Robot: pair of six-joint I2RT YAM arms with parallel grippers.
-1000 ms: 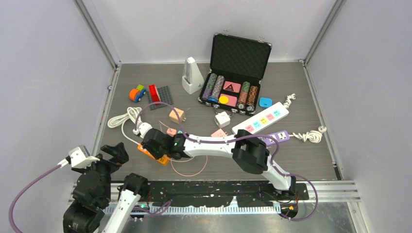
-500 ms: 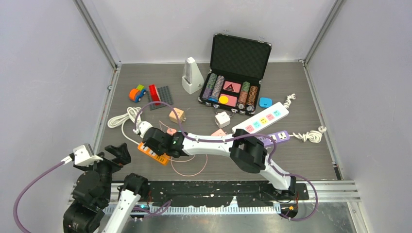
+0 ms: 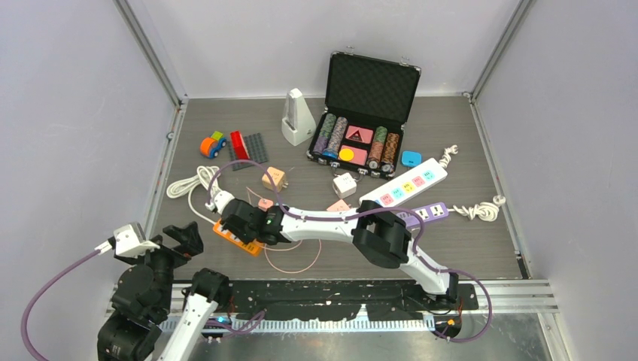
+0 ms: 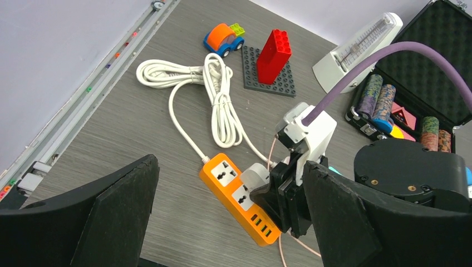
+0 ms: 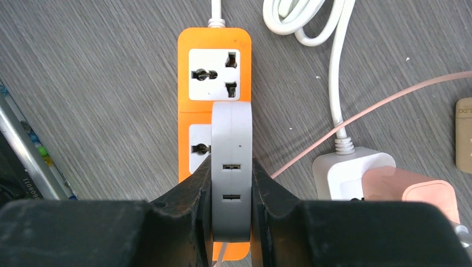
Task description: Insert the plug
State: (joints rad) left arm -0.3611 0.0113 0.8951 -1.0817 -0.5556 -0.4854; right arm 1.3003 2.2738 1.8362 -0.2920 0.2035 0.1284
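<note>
An orange power strip [image 3: 239, 238] lies at the near left of the table; it also shows in the left wrist view [image 4: 240, 198] and the right wrist view [image 5: 214, 72]. My right gripper [image 5: 231, 189] is shut on a grey USB charger plug [image 5: 231, 167] and holds it over the strip's second socket; whether its pins are in the socket is hidden. The right gripper also shows in the top view [image 3: 239, 219] and the left wrist view [image 4: 281, 192]. My left gripper [image 3: 162, 241] is open and empty, raised near the table's front left corner.
The strip's white cable coil [image 3: 192, 180] lies behind it. A white plug with a pink adapter [image 5: 384, 181] and a thin pink cable [image 5: 378, 108] lie beside the strip. Toy bricks [image 3: 242, 144], a metronome [image 3: 296, 117], a chip case [image 3: 361, 135] and two more power strips [image 3: 410, 184] stand farther back.
My right gripper with the charger has stayed almost still over the orange strip. My left arm shifted a little between the earliest frame and now.
</note>
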